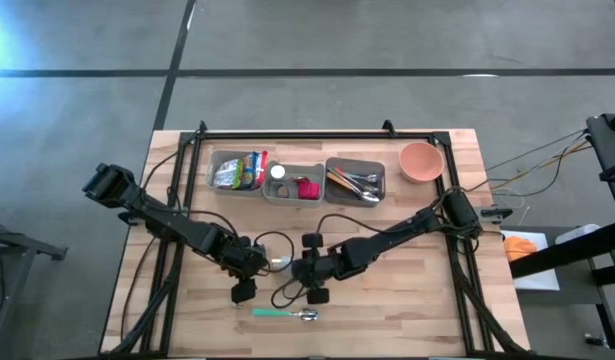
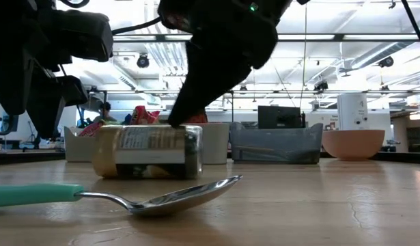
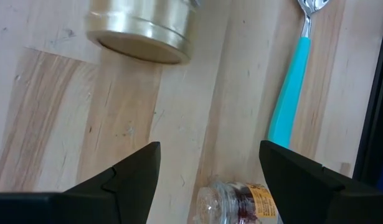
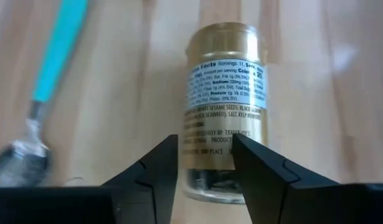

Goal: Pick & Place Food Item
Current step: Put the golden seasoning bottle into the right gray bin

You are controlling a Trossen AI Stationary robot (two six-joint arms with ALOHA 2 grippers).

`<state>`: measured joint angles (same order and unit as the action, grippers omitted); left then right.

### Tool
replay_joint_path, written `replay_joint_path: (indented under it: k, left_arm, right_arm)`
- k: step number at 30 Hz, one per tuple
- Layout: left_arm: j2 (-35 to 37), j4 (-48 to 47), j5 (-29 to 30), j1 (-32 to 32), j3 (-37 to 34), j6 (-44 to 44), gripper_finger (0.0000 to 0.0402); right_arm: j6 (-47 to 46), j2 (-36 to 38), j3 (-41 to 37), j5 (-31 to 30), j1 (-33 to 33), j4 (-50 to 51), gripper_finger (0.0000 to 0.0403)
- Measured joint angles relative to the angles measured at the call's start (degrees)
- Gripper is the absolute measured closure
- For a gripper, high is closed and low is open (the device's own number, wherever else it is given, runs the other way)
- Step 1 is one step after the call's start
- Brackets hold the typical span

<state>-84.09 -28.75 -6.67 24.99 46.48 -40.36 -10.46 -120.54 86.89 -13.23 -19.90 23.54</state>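
Observation:
A jar with a gold lid and a white label lies on its side on the table, also seen in the low view and the right wrist view. My right gripper slants down over the jar's bottom end, its fingers a little apart. My left gripper hangs open just left of the jar, whose lid end faces it. A small clear container with an orange label shows low between the left fingers, which stand clear of it. My right gripper comes at the jar's bottom end slanting down from the table's right, its fingers lying along the jar. The jar rests on its side on the table. I cannot tell whether the fingers touch it.
A spoon with a teal handle lies near the front edge, close before the jar. Three grey bins with packets, small items and utensils stand in a row at the back. A pink bowl sits at the back right.

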Motion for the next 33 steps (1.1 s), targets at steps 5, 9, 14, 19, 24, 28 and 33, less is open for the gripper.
replay_joint_path:
  k: [5, 9, 14, 19, 24, 28, 33]
  left_arm:
    - [0.0, 0.0, 0.0, 0.1, 0.0, 0.0, 0.0126]
    - [0.0, 0.0, 0.0, 0.2, 0.0, 0.0, 0.0126]
    - [0.0, 0.0, 0.0, 0.2, 0.0, 0.0, 0.0126]
    - [0.0, 0.0, -0.5, 0.2, 0.0, 0.0, 0.0125]
    - [0.0, 0.0, -0.5, 0.2, 0.0, 0.0, 0.0125]
    - [0.0, 0.0, -0.5, 0.3, 0.0, 0.0, 0.0125]
    - [0.0, 0.0, -0.5, 0.3, 0.0, 0.0, 0.0125]
  right_arm:
    - [-3.1, 0.1, 0.0, -0.8, -0.2, -0.6, 0.023]
    - [-4.7, 0.1, -0.1, -2.0, 0.0, -1.6, 0.0204]
    - [-6.3, 0.1, -0.1, -2.3, -0.1, -1.9, 0.0151]
    - [-5.6, 0.1, -0.1, -1.9, -0.1, -1.9, 0.007]
    - [-5.0, 0.1, -0.1, -2.0, 0.0, -1.8, 0.0009]
    - [-4.5, 0.1, -0.1, -1.9, 0.0, -1.7, 0.0012]
    - [-2.2, 0.1, -0.1, -2.1, 0.0, -1.7, 0.0014]
